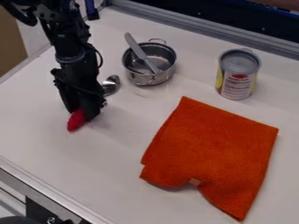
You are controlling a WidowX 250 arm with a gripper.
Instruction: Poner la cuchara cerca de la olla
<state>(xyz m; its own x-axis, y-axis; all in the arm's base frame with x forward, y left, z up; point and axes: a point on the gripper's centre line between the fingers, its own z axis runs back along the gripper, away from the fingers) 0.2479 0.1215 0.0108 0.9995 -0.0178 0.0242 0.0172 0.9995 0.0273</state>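
The black gripper [83,109] hangs low over the left part of the work surface. Beside its upper part, on the right, shows the metal bowl of the spoon [111,84]. A red piece [76,120] sticks out at the gripper's lower end; the gripper hides whatever lies between it and the spoon bowl, so I cannot tell if they are one object. The silver pot [143,78] stands to the right of the spoon, a small gap apart, with a knife [140,51] leaning in it over its rim.
An orange cloth [213,153] lies across the right front of the white table [64,151]. Behind it, at the right, stands an upright can [238,74]. A metal rail [204,33] runs along the back edge, and another edge crosses the lower left.
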